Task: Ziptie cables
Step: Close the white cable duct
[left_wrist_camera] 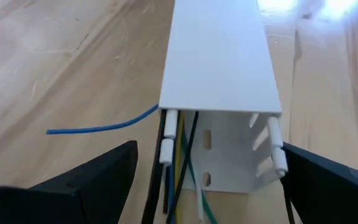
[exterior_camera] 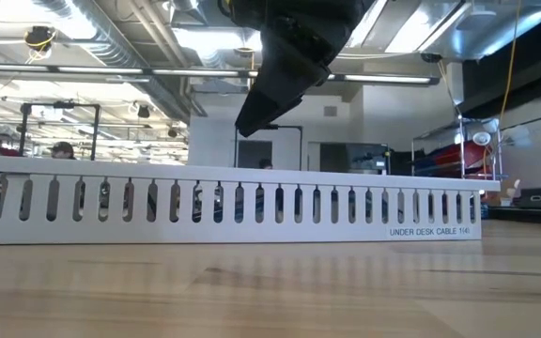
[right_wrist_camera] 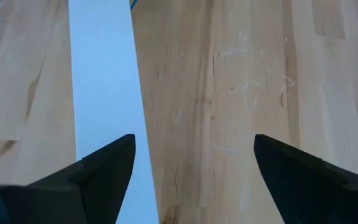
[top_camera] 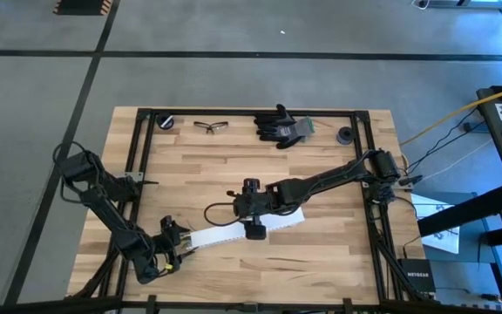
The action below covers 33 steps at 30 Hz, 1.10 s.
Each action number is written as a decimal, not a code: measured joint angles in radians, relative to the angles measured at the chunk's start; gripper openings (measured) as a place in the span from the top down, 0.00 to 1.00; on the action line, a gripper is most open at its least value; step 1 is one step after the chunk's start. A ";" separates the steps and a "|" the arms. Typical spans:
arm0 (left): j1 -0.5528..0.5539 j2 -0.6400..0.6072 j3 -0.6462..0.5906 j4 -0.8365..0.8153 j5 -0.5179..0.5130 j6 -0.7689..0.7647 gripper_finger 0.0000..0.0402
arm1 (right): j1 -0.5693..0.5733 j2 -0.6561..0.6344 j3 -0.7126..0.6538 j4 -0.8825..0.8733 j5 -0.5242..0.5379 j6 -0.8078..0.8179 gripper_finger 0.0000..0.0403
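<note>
Both grippers are spread wide, holding nothing: left gripper (left_wrist_camera: 207, 180) sits at the white slotted rail's (left_wrist_camera: 219, 56) end, where the cables (left_wrist_camera: 188, 143) poke out; right gripper (right_wrist_camera: 194, 162) hovers over its middle.

The rail (left_wrist_camera: 219, 68) runs out past the frame edge in the left wrist view, and its lid hides most of the inside. Only the wire ends (left_wrist_camera: 182, 162) show at its open mouth: black, yellow, blue and green strands, soon cut off by the picture's edge. From above, those wires are too small to make out at the rail's end beside the left gripper (top_camera: 178, 247). In the low view the rail's slotted wall blocks whatever lies in it or behind it. The right gripper (exterior_camera: 256, 117) is cut off above.
</note>
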 joint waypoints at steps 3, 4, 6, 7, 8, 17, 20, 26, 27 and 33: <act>0.002 0.000 0.000 0.000 -0.008 -0.003 0.15 | 0.000 0.006 0.001 0.015 0.000 -0.001 0.22; 0.002 0.000 0.000 -0.001 -0.010 -0.005 0.16 | 0.000 0.009 0.002 0.020 0.000 -0.001 0.22; 0.002 0.000 0.000 0.000 -0.010 -0.008 0.20 | 0.000 0.020 0.002 0.026 0.000 -0.009 0.22; 0.002 0.000 0.000 0.000 -0.010 -0.008 0.23 | 0.000 0.028 0.002 0.042 0.000 -0.010 0.22; 0.002 0.000 0.000 0.000 -0.010 -0.007 0.25 | 0.000 0.036 0.002 0.057 0.000 -0.010 0.22; 0.002 -0.001 0.000 -0.009 -0.011 0.004 0.43 | 0.000 0.096 0.001 0.120 -0.082 0.030 0.22; 0.002 -0.002 0.000 -0.010 -0.015 0.010 0.47 | 0.007 0.089 0.001 0.121 -0.116 0.030 0.22; 0.002 -0.002 0.000 -0.010 -0.018 0.010 0.50 | 0.037 0.094 0.001 0.105 -0.141 -0.022 0.22; 0.002 -0.002 0.000 -0.010 -0.018 0.010 0.50 | 0.043 0.095 0.001 0.102 -0.134 -0.028 0.22; 0.002 -0.002 0.000 -0.010 -0.018 0.009 0.49 | 0.048 0.096 0.001 0.095 -0.109 -0.019 0.22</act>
